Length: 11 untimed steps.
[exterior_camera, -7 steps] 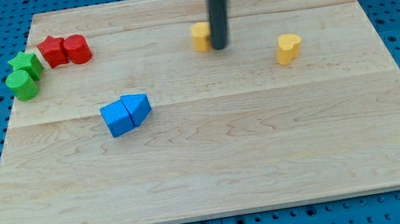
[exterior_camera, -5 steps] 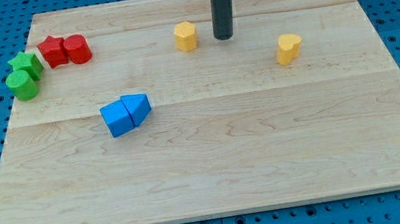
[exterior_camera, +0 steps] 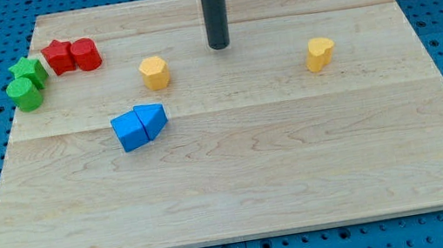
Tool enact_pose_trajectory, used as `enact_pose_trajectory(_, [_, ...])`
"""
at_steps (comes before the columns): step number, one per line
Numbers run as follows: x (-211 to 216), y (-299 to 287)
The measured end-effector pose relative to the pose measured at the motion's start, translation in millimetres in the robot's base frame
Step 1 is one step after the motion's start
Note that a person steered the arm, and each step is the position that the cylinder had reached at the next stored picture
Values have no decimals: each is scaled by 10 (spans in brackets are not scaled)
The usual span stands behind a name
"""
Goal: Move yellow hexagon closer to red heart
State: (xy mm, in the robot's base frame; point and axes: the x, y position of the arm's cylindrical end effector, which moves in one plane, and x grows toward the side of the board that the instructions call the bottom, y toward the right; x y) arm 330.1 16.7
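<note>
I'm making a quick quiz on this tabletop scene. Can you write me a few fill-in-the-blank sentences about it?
1. My tip sits to the view's ____ of the yellow hexagon, not touching it.
2. The block touching the red star on its right side is coloured ____.
3. The two touching blocks below the yellow hexagon are coloured ____.

Missing words: right; red; blue

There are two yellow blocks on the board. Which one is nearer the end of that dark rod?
The yellow hexagon, toward the view's left of my tip. The other yellow block sits farther off, toward the view's right.
</note>
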Motion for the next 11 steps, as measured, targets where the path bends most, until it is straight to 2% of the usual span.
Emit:
enact_pose_trajectory(1, [371, -401])
enact_pose_trajectory(2, [412, -1003])
enact_pose_trajectory(3, [411, -1255])
enact_pose_trajectory(5, [257, -1510])
enact_pose_trajectory(6, [338, -1511])
enact_pose_trajectory(7, [600, -1714])
enact_pose_trajectory(8, [550, -1992])
enact_pose_trajectory(9, [355, -1966])
enact_pose_trajectory(11, [338, -1693])
